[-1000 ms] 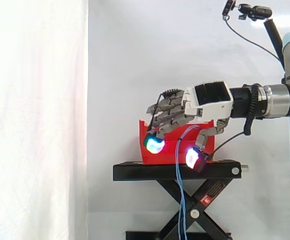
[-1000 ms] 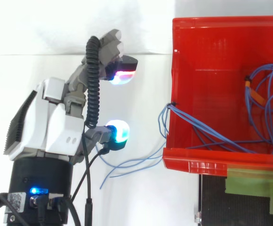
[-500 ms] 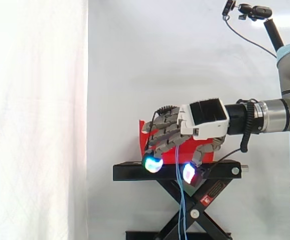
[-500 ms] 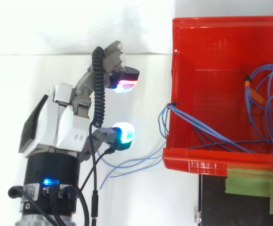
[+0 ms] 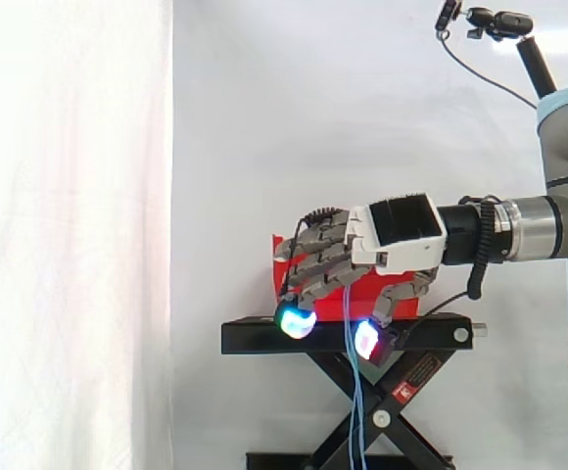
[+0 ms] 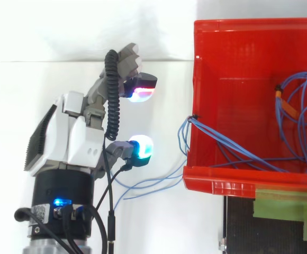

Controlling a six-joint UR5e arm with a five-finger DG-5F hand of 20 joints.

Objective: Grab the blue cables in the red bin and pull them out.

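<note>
Side view: the job is barely begun. The hand (image 5: 394, 238) hangs level in front of the bin (image 5: 282, 257), over the stand (image 5: 255, 336), with the arm reaching in horizontally. Its fingers are curled down into a claw, and the glowing pads (image 5: 297, 321) sit at about stand height. The cables (image 5: 355, 401) drop straight down past the stand, showing through the gap between the fingers and the thumb.

Top view: the hand (image 6: 71, 140) sits outside the bin (image 6: 233, 180), off its left wall. Most of the cables (image 6: 233, 153) lie coiled inside. A few strands drape over that wall and trail away below the hand. The pads (image 6: 141, 147) stand apart with no strand between them, so I judge the claw holds nothing. Grabbing and pulling remain.
</note>
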